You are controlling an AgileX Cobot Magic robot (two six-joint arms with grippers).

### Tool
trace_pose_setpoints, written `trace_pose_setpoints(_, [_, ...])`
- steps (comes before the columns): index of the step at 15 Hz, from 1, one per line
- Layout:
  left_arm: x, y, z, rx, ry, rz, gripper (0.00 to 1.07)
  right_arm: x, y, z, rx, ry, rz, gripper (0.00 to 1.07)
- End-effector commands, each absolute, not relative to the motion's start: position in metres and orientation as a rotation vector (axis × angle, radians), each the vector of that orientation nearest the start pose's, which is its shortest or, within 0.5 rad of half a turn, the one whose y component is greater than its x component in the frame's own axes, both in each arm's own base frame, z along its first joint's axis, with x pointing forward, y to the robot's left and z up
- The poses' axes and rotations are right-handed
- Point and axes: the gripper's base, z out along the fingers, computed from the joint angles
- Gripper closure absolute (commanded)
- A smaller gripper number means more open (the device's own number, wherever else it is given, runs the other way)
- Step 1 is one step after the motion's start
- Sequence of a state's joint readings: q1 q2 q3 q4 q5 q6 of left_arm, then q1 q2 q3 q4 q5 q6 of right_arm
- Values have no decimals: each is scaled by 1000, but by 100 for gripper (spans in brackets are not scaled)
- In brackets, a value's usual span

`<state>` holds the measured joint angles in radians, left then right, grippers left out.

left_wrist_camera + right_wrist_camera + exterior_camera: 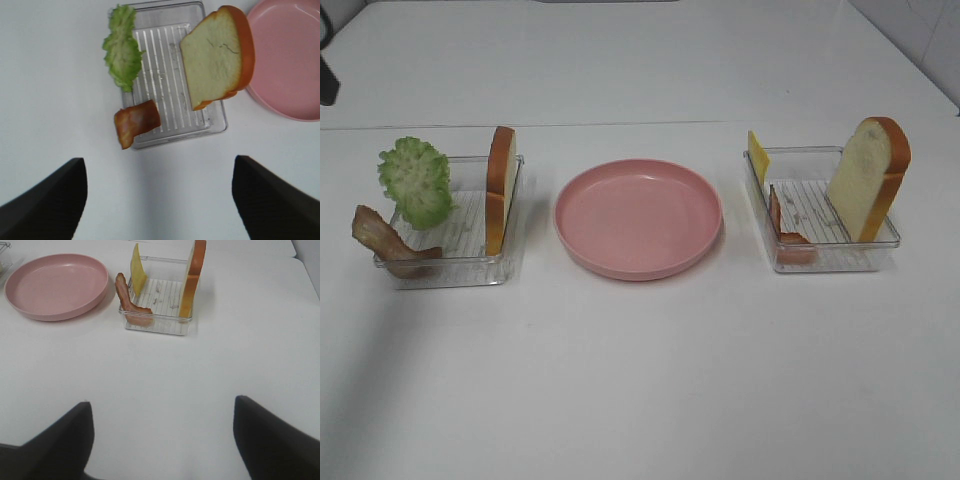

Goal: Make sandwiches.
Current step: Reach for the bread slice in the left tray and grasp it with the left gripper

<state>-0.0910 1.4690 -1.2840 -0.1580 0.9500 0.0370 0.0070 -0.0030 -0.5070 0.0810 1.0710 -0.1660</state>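
Only the wrist views show us both claws: the left gripper (159,159) and the right gripper (162,401) each stand wide and empty over the table (640,380) (the high view catches just an edge of the left one). The high view alone shows both trays whole. The left tray (460,275) holds the lettuce leaf (415,180), left bacon strip (385,240) and left bread slice (500,185). The right tray (825,262) holds the cheese square (757,157), right bacon strip (785,225) and right bread slice (868,178). The pink plate (638,218) sits between them. We count 2 trays, 2 slices, 2 strips, 1 leaf, 1 cheese, 1 plate.
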Motion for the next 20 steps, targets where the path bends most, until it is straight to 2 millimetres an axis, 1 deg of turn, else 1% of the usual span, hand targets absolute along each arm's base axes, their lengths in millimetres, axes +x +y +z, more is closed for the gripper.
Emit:
trace_pose_setpoints(1, [330, -67, 317, 132, 2702, -254, 31, -8, 6, 278, -179, 2014, -12, 33])
trace_pose_setpoints(3, [351, -92, 308, 137, 2778, -238, 31, -8, 6, 278, -179, 2014, -12, 33])
trace_pose_setpoints(4, [356, -98, 305, 137, 2797, -233, 31, -8, 6, 278, -179, 2014, -12, 33])
trace_pose_setpoints(6, [372, -121, 293, 148, 2860, -185, 31, -8, 6, 278, -179, 2014, -12, 33])
trace_pose_setpoints(7, [388, -139, 280, 159, 2880, -86, 31, -8, 6, 278, -179, 2014, -12, 33])
trace_pose_setpoints(8, [388, -139, 280, 159, 2880, -86, 31, -8, 6, 278, -179, 2014, -12, 33])
trace_pose_setpoints(9, [395, -146, 272, 158, 2901, -55, 31, -8, 6, 278, -179, 2014, -12, 33])
trace_pose_setpoints(10, [406, -155, 260, 156, 2933, -43, 31, -8, 6, 278, -179, 2014, -12, 33])
trace_pose_setpoints(11, [415, -161, 253, 152, 2935, -45, 31, -8, 6, 278, -179, 2014, -12, 33])
trace_pose_setpoints(12, [421, -165, 248, 155, 2940, -43, 31, -8, 6, 278, -179, 2014, -12, 33])
trace_pose_setpoints(13, [421, -165, 248, 155, 2940, -43, 31, -8, 6, 278, -179, 2014, -12, 33])
trace_pose_setpoints(14, [428, -167, 235, 157, 2957, -35, 31, -8, 6, 278, -179, 2014, -12, 33])
trace_pose_setpoints(16, [431, -169, 219, 159, 2988, -20, 31, -8, 6, 278, -179, 2014, -12, 33])
trace_pose_setpoints(17, [431, -169, 219, 159, 2988, -20, 31, -8, 6, 278, -179, 2014, -12, 33])
trace_pose_setpoints(18, [434, -169, 208, 163, 3002, -4, 31, -8, 6, 278, -179, 2014, -12, 33])
trace_pose_setpoints(20, [436, -169, 206, 167, 2996, 10, 33, -8, 6, 278, -179, 2014, -12, 33])
